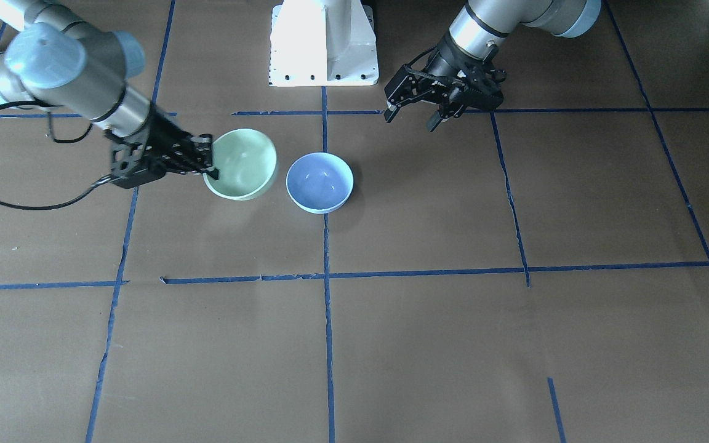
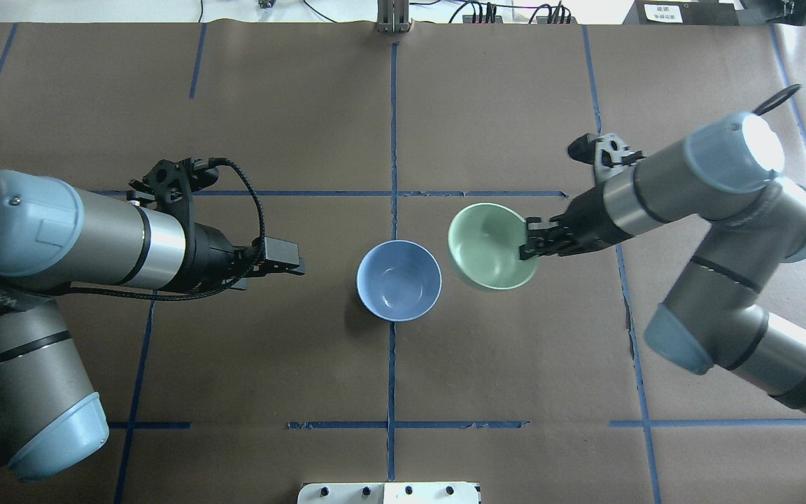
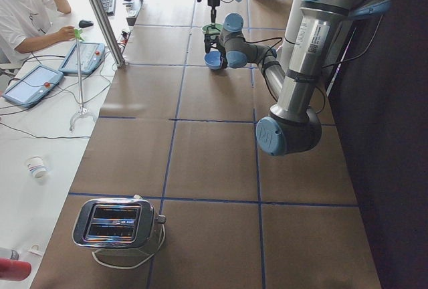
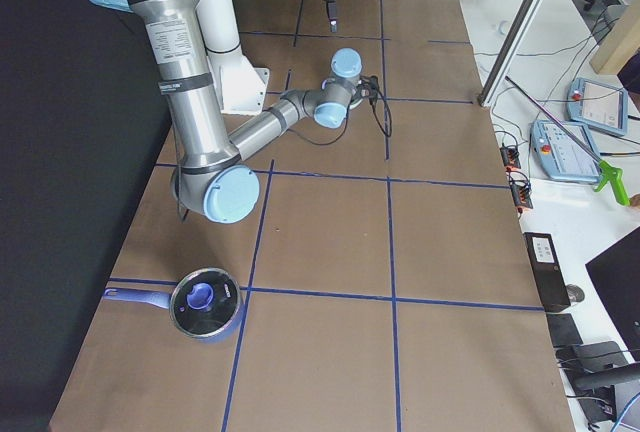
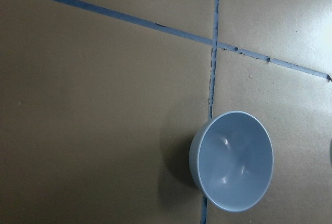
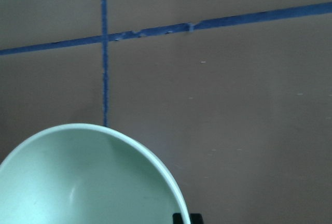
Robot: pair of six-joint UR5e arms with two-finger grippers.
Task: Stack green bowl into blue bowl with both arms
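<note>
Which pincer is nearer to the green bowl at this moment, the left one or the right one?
Right. The right pincer grips the green bowl at its rim; the left pincer is open, apart, beyond the blue bowl.

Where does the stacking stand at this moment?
Done: the right gripper is shut on the rim of the green bowl. In hand: that bowl looks lifted and tilted. It is beside the blue bowl, not over it. Left: carry it across and seat it inside the blue bowl, which sits empty. The left gripper hangs open and touches nothing.
</note>
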